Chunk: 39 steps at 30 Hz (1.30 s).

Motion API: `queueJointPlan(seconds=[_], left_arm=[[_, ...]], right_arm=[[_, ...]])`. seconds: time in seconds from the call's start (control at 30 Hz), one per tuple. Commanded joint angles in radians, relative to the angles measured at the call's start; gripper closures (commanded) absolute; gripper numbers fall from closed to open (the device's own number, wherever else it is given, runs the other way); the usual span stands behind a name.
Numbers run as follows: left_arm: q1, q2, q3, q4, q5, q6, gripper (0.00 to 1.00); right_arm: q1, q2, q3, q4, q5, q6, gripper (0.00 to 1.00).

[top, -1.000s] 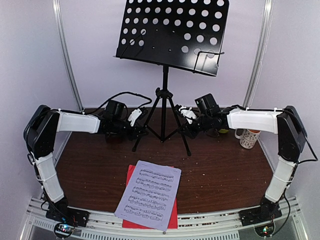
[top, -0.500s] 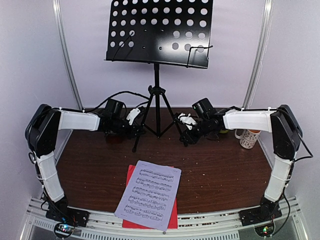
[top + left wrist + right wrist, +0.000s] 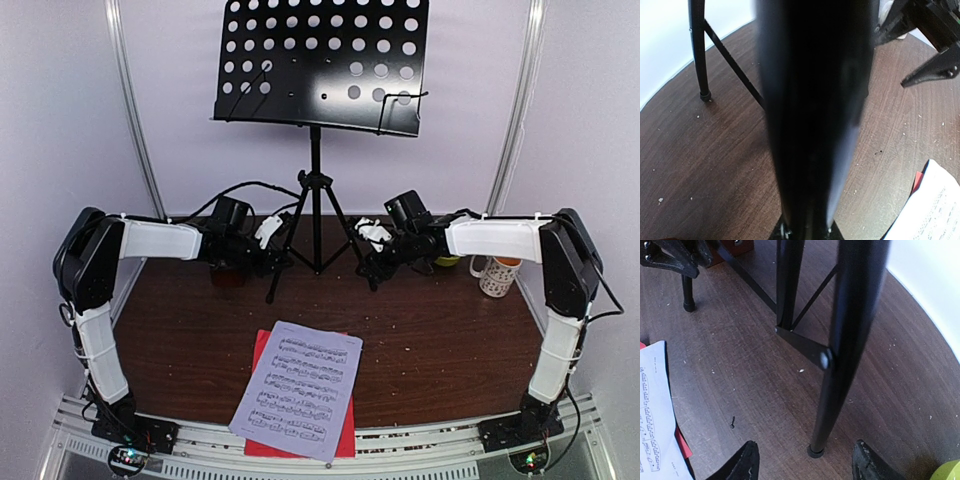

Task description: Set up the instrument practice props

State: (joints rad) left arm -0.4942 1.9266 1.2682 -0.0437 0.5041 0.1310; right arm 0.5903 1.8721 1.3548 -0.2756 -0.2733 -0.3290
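The left pincer (image 3: 272, 238) is clenched on a leg (image 3: 815, 125) of the stand (image 3: 316, 160), low down near the table (image 3: 450, 340). In its wrist view that leg fills the middle as a blurred black bar running straight into the grip. The right pincer (image 3: 805, 450) is released. Its fingers (image 3: 747, 462) stand wide apart on either side of another leg's foot (image 3: 815, 450), touching neither the foot nor the leg above it. That foot rests on the table.

The stand is upright at the back middle of the table, between the two arms, with all its feet down. Its perforated desk (image 3: 300, 105) sits high on the pole and faces forward, tilted slightly down on the right. Both arms reach in low from the sides, the left to the stand's left leg, the right to its right leg.

Nearer the front, the white sheet (image 3: 298, 388) lies flat and a little askew on the red sheet (image 3: 347, 438), which shows only along its edges. Both are well apart from the stand.

Behind the right arm a green bowl (image 3: 447, 262) is partly hidden, and a spotted mug (image 3: 497, 275) stands just beside it by the right wall.
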Motion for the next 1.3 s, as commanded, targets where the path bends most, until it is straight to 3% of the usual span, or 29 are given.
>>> queueJointPlan(seconds=[0.0, 0.3, 0.7, 0.93, 1.1, 1.27], left_arm=[[0.006, -0.008, 0.016, -0.044, -0.012, -0.017, 1.00], [0.006, -0.006, 0.016, -0.035, -0.021, -0.031, 1.00], [0.006, -0.001, 0.024, -0.031, -0.023, -0.040, 1.00], [0.006, -0.003, 0.020, -0.039, -0.008, -0.021, 1.00], [0.006, -0.010, 0.015, -0.059, 0.009, 0.010, 1.00], [0.006, -0.014, 0.011, -0.061, 0.014, 0.011, 1.00]], right_arm=[[-0.020, 0.016, 0.032, 0.044, 0.034, -0.051, 0.36], [-0.023, 0.154, 0.193, -0.049, 0.044, -0.076, 0.43], [-0.027, 0.166, 0.161, 0.017, 0.000, -0.048, 0.72], [-0.036, 0.148, 0.150, 0.063, -0.074, -0.017, 0.67], [-0.045, 0.116, 0.092, 0.193, -0.126, 0.087, 0.53], [-0.057, 0.185, 0.197, 0.121, -0.158, 0.123, 0.51]])
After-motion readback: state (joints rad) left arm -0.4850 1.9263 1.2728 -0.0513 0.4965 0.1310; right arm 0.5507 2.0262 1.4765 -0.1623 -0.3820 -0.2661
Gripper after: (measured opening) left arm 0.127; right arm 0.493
